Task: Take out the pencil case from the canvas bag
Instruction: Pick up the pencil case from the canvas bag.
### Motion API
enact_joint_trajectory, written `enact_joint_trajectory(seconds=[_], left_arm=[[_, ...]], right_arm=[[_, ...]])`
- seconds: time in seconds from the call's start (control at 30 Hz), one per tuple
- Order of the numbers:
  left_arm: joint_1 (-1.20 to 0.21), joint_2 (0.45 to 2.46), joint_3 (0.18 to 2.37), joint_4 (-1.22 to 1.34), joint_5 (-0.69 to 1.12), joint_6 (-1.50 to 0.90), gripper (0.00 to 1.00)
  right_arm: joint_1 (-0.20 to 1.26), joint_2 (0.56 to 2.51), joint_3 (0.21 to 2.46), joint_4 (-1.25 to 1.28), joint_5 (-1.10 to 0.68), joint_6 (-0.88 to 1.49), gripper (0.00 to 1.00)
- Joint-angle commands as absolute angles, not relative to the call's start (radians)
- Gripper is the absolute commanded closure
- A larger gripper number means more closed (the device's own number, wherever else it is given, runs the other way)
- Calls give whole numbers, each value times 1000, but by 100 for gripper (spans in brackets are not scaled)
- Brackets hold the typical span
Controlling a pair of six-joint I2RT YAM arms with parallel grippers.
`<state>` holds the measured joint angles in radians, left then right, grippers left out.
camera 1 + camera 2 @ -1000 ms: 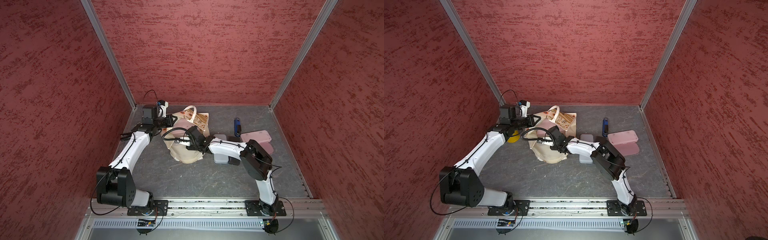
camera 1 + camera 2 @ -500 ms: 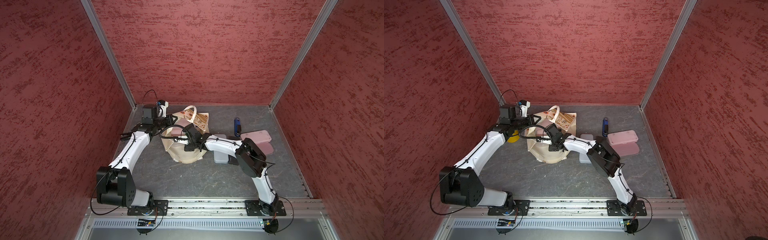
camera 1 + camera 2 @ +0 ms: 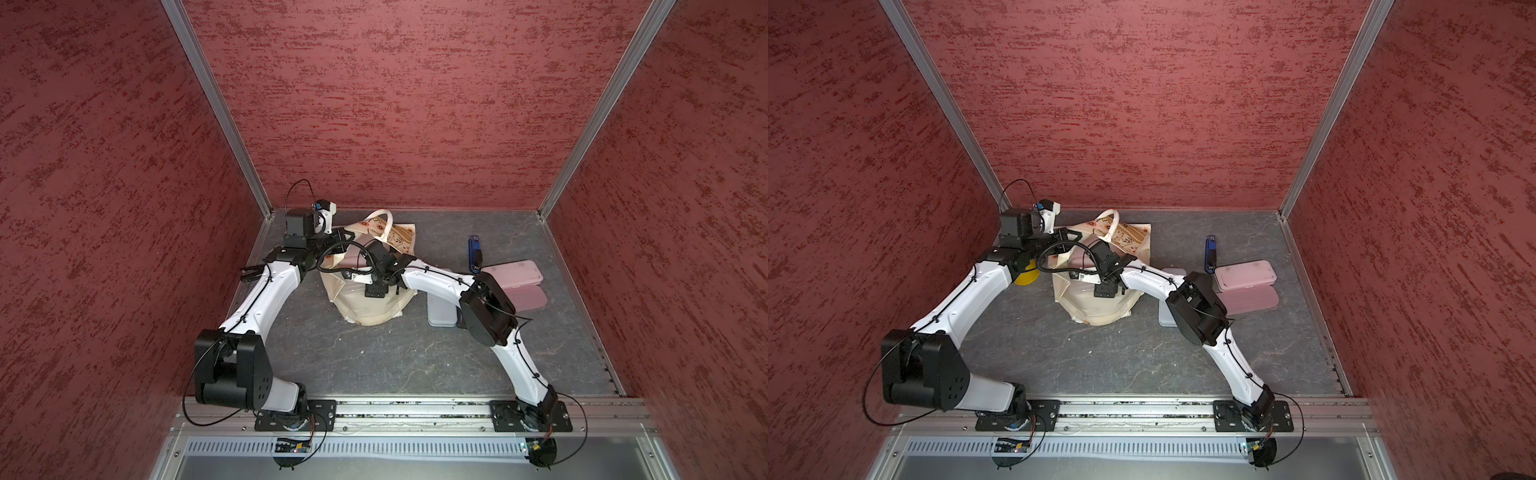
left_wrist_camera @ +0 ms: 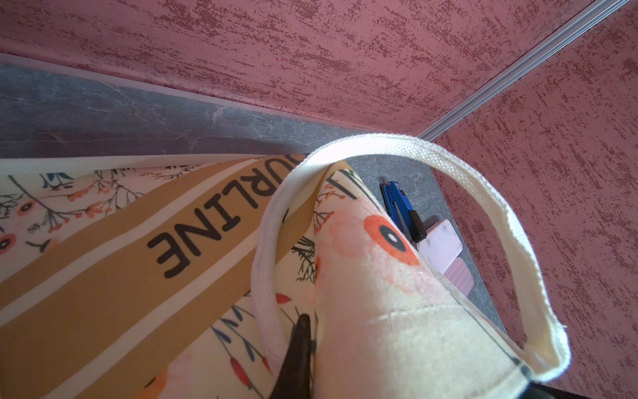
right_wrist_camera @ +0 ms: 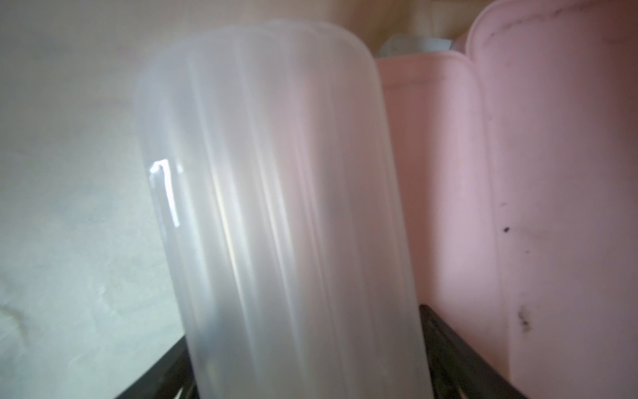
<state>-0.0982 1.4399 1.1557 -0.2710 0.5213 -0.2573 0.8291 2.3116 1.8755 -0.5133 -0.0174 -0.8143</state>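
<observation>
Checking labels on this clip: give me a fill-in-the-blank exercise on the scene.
1. The left gripper is ___ on the bag.
2. The right gripper is ___ the bag.
3. In the bag, the clear case stands beside a second case, coloured ___.
Missing words: shut; inside; pink.

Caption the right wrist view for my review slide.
Right gripper straddles a frosted translucent case beside a pink case inside the canvas bag.
</observation>
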Motion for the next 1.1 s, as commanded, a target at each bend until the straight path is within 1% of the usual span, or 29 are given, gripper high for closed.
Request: enact_joint_trajectory(seconds=[0.0, 0.1, 0.37, 0.63, 0.83, 1.07], left_arm=[[-92, 1450, 1173, -276, 561, -281, 100], [-87, 1450, 1174, -275, 566, -287, 100], [-82, 1447, 1173, -273, 564, -290, 100], [-82, 1438, 1172, -277, 559, -287, 100], [-82, 1430, 1170, -276, 556, -287, 100], [-86, 1429, 1169, -276, 551, -285, 100]], right_arm=[[827, 2306, 1877, -644, -111, -779, 22], [828, 2281, 1875, -668, -126, -760, 29], [839, 2223, 1876, -667, -129, -697, 39], [843, 2161, 1844, -632, -147, -526, 42], [842, 2070, 1760, -588, -172, -408, 46], [842, 1954, 1659, -532, -198, -281, 48]])
